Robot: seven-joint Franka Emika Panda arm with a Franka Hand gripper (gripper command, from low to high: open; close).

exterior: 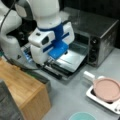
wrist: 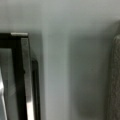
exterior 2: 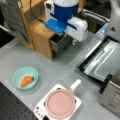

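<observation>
Above the gap between oven door (exterior 2: 100,63) and wooden cabinet (exterior 2: 40,35) | gripper (exterior 2: 73,42) hangs near the drawer (exterior 2: 60,42), fingers spread wide open | approach drawer squarely, slowly.

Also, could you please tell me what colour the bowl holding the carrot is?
The bowl is light teal, clearest in a front view, holding the orange carrot.

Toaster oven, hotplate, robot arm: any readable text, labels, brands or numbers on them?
None can be read.
Toaster oven: marks by the knobs are blurred.
Hotplate: its panel shows dots only, no legible characters.
Robot arm: no legible brand or label.
Wrist view: no text.
</observation>
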